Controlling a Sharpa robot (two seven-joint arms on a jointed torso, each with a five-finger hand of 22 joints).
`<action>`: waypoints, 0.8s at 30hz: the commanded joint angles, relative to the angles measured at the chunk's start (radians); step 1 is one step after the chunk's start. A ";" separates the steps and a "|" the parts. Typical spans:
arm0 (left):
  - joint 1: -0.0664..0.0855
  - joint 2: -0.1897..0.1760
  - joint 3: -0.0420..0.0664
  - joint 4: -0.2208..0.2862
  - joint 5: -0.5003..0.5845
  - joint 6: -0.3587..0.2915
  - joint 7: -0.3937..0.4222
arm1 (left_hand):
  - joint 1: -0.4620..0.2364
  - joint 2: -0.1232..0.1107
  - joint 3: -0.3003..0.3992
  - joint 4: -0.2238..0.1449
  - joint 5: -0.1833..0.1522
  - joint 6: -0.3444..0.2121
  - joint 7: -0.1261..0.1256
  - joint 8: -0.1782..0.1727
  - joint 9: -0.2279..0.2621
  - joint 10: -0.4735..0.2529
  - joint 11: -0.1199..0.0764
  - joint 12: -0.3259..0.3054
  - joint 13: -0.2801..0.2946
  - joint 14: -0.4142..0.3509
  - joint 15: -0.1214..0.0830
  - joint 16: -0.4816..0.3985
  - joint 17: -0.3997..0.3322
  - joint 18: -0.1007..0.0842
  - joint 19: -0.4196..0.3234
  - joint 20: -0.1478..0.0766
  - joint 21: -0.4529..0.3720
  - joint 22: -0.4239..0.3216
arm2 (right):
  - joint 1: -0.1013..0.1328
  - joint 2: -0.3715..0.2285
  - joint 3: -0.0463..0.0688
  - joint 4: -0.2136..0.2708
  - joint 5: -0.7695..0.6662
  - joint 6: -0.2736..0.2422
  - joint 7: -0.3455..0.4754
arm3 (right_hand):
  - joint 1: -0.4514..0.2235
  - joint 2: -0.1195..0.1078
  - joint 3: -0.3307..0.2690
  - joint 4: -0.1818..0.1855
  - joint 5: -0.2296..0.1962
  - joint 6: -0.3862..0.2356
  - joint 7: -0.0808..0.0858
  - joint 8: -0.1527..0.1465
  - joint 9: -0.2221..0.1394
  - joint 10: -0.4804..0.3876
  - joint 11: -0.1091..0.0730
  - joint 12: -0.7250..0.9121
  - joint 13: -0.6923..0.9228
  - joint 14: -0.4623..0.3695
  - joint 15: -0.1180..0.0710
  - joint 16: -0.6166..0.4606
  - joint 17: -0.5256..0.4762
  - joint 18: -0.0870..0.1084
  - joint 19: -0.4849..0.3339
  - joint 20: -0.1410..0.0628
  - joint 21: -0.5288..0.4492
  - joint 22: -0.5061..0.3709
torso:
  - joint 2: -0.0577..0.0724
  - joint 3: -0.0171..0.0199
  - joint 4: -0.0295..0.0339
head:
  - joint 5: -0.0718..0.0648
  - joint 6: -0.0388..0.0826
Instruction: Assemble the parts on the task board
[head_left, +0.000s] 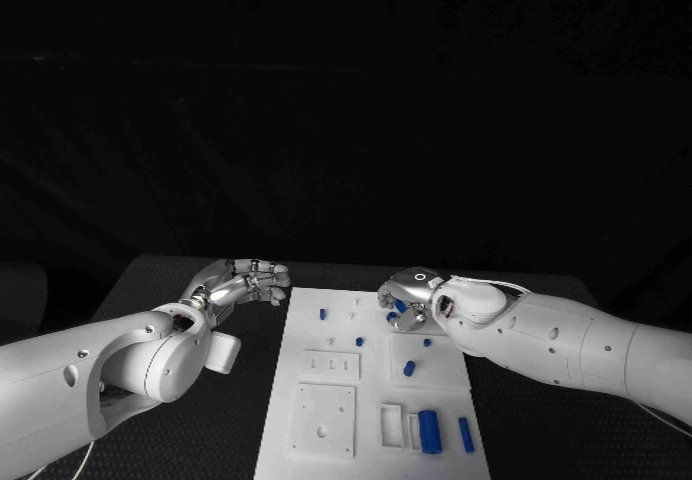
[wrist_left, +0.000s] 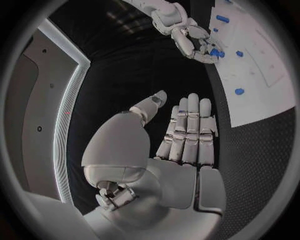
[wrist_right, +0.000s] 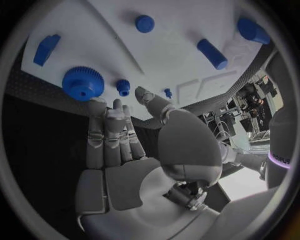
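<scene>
The white task board (head_left: 372, 395) lies lengthwise on the black table. Blue parts lie scattered on it: a small peg (head_left: 325, 313), a short one (head_left: 408, 368) and a long cylinder (head_left: 430, 430) near the front. My right hand (head_left: 410, 300) is down at the board's far right part, fingers stretched out and empty (wrist_right: 119, 150). Just past its fingertips lie a blue gear (wrist_right: 82, 83) and a small blue knob (wrist_right: 123, 86). My left hand (head_left: 254, 281) is off the board's far left corner, palm flat, fingers straight, holding nothing (wrist_left: 184, 145).
Raised white blocks (head_left: 332, 364) and a square plate (head_left: 323, 418) stand on the board's left half, with a slotted holder (head_left: 392, 424) near the front. Black table (head_left: 216, 430) lies on both sides of the board.
</scene>
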 joint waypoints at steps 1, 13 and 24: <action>0.001 0.002 0.001 0.002 -0.005 0.019 0.007 | -0.011 0.002 -0.001 -0.005 -0.005 -0.001 0.008 -0.005 -0.001 0.000 0.009 -0.006 -0.001 0.009 0.000 -0.007 0.002 0.010 -0.007 -0.003 0.003 0.022 | -0.001 0.002 0.000 0.002 -0.033 0.004 -0.006 | 0.003 -0.006 0.009 0.001 -0.005 0.001 -0.003 -0.003 0.001 -0.005 -0.002 -0.001 -0.002 -0.005 0.002 0.007 -0.002 0.063 -0.007 -0.002 0.005 0.023 | 0.008 -0.0023 0.0012 | -0.001 0.001; 0.001 0.002 0.001 -0.002 -0.005 0.020 0.004 | -0.015 0.001 0.000 -0.006 -0.005 -0.002 0.009 -0.007 -0.002 -0.002 0.010 -0.008 -0.002 0.009 0.000 -0.009 0.004 0.010 -0.008 -0.003 0.005 0.022 | -0.010 -0.001 0.000 -0.010 -0.053 0.003 -0.015 | 0.008 -0.004 0.023 0.002 -0.013 0.009 -0.005 -0.001 0.004 0.006 -0.006 0.002 -0.004 -0.007 -0.002 0.014 -0.010 0.063 -0.010 -0.002 0.012 0.023 | 0.021 -0.0060 0.0025 | -0.001 0.001; 0.001 0.002 0.001 -0.003 -0.005 0.023 0.000 | -0.018 0.001 0.002 -0.006 -0.005 -0.003 0.010 -0.008 -0.002 -0.002 0.010 -0.010 -0.003 0.009 0.001 -0.011 0.006 0.010 -0.009 -0.003 0.005 0.022 | -0.010 -0.009 0.000 -0.006 -0.060 0.010 -0.017 | 0.013 -0.005 0.035 0.003 -0.018 0.014 -0.006 0.001 0.006 0.012 -0.007 0.003 -0.005 -0.008 -0.002 0.019 -0.016 0.063 -0.012 -0.002 0.016 0.022 | 0.028 -0.0074 -0.0010 | 0.000 0.000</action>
